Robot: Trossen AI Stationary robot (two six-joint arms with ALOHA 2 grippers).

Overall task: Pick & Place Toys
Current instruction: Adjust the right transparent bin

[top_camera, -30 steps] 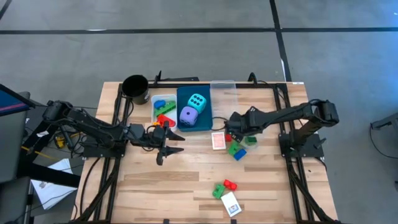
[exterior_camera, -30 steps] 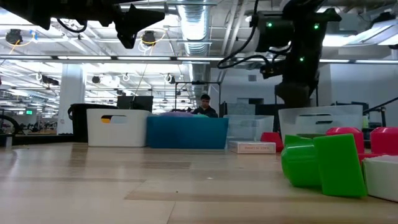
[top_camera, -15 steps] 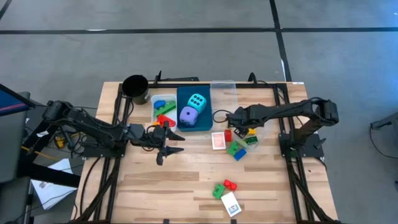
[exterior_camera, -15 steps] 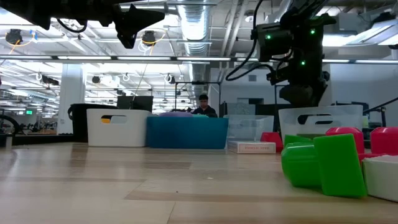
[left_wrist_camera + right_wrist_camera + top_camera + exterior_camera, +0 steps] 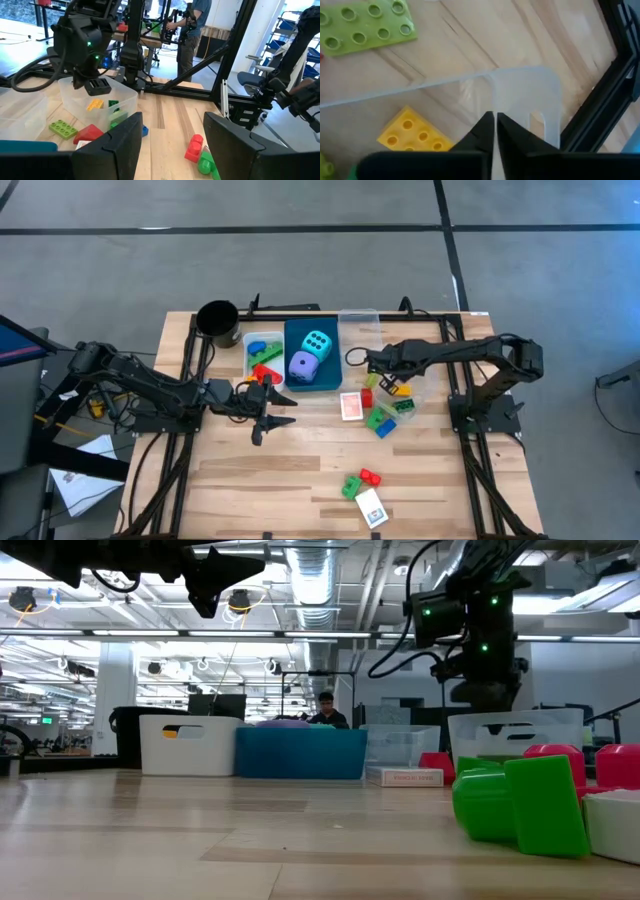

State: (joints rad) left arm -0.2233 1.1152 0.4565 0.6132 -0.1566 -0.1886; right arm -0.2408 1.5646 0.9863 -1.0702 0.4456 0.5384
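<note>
the right hand [image 5: 368, 361] hangs over the near end of the clear bin [image 5: 385, 330], its two fingers [image 5: 485, 131] pressed together with nothing between them, so whatever it carried looks already let go. below it, inside the clear bin, lies a yellow brick [image 5: 415, 132], and a light green plate brick [image 5: 367, 22] lies on the bench [image 5: 300, 470] just beyond the bin's wall. the left hand [image 5: 272, 412] waits above the middle of the bench in front of the white bin [image 5: 262, 355], fingers apart and empty. the step in hand reads as a drop just finished, so the sensible move is to lift straight up clear of the thin wall before swinging out to the loose cluster: a red brick [image 5: 366, 397], green bricks [image 5: 378, 418] and a blue one beside a card [image 5: 351, 406]. opening the fingers only once clear of the rim should avoid snagging or dragging the light bin. the cyan die [image 5: 317, 342] and purple die [image 5: 303, 365] already sit in the blue bin [image 5: 325, 375]; a green and red pair [image 5: 360, 481] and a second card [image 5: 370, 507] remain near the front edge. from the level view the bins hide their contents, and the right hand's fingertips are masked by its own body. how many bricks are in the clear bin is hard to make out from overhead.
</note>
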